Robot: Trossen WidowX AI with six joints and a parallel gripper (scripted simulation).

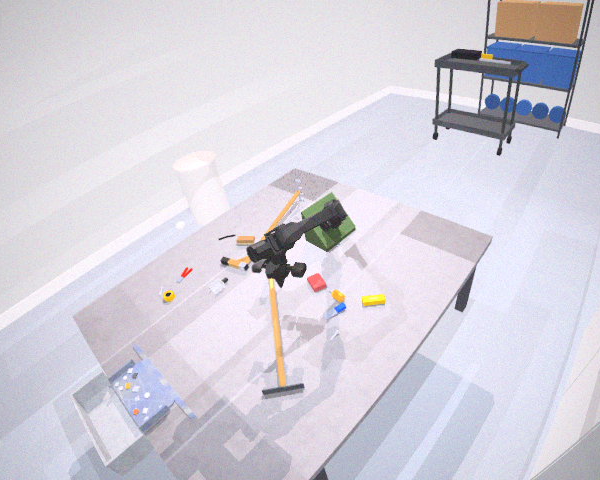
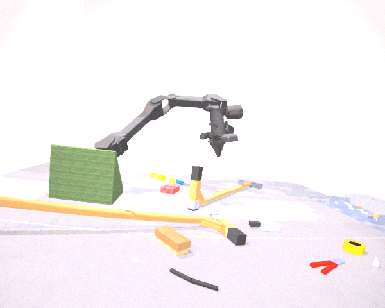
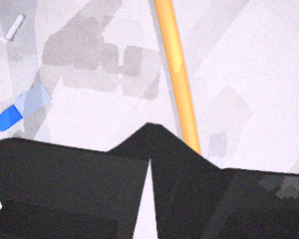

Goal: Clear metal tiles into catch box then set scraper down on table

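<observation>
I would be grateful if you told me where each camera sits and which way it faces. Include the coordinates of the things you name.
Top: high above one side of the table (image 1: 393, 227), facing obliquely down; shows the arm, its gripper (image 1: 281, 276) (image 2: 218, 151) (image 3: 152, 130) and the room.
Exterior: low, near table height, facing across the green block (image 1: 327, 219) (image 2: 81, 174); shows the arm side-on.
Wrist: on the arm by the gripper, facing past its shut fingers at the table.
Top and wrist share the blue-handled tool (image 1: 340, 307) (image 3: 7, 119).
</observation>
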